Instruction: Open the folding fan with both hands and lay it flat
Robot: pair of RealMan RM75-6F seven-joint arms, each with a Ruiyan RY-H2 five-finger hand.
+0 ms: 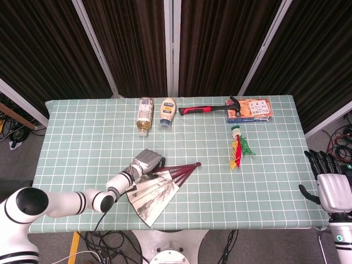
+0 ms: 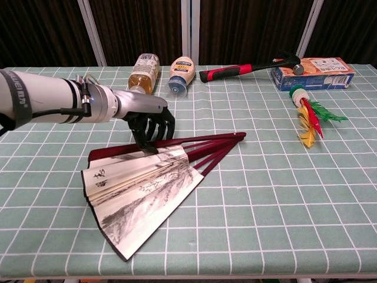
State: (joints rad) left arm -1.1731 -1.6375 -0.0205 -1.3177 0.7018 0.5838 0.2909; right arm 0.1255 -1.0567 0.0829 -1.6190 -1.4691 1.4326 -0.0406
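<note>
The folding fan (image 1: 157,188) lies partly spread on the green checked table (image 1: 82,137), with dark red ribs meeting at its pivot on the right and painted paper toward the front edge. In the chest view the fan (image 2: 141,186) is about a third open. My left hand (image 1: 147,161) reaches in from the left, and its fingers point down with their tips resting on the fan's top red guard (image 2: 126,152). That left hand (image 2: 151,122) grips nothing. My right hand (image 1: 333,186) hovers off the table's right edge with its fingers spread and nothing in it.
At the back lie a brown bottle (image 1: 144,115), a mayonnaise bottle (image 1: 167,111), a red-handled hammer (image 1: 209,108) and an orange box (image 1: 253,110). A feathered shuttlecock (image 1: 237,149) lies right of the fan. The table's front edge is just below the fan.
</note>
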